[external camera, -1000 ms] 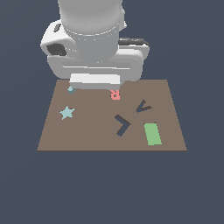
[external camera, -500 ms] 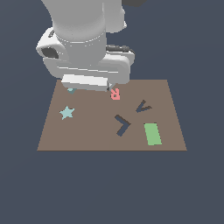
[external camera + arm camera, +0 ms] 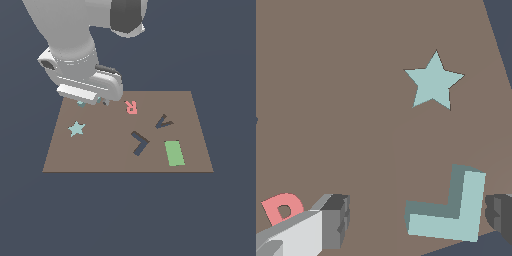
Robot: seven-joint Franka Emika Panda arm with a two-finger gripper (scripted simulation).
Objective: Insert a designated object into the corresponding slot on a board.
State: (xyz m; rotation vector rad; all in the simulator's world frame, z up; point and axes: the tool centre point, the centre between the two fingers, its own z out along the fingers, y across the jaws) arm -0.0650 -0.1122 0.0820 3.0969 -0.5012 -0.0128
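The designated object, a pale teal L-shaped piece (image 3: 448, 210), lies flat on the brown board (image 3: 110, 150) near its far corner at the exterior view's left. In the exterior view only a sliver of it (image 3: 81, 103) shows under the hand. My gripper (image 3: 418, 216) is open, with the piece lying between its fingers (image 3: 336, 220) and nearer to one of them; I see no contact. In the exterior view the gripper (image 3: 92, 102) is mostly hidden by the wrist. The slot, a dark navy L cut-out (image 3: 140, 142), is near the board's middle, well apart from the gripper.
A pale teal star (image 3: 76, 128) lies on the board near the piece and also shows in the wrist view (image 3: 433, 80). A red letter R (image 3: 131, 106), a small dark V cut-out (image 3: 163, 121) and a green rectangle (image 3: 174, 152) are also on the board.
The arm's hand has shifted toward the exterior view's left and turned, now sitting over the board's far left corner. The teal piece and the other shapes have not moved.
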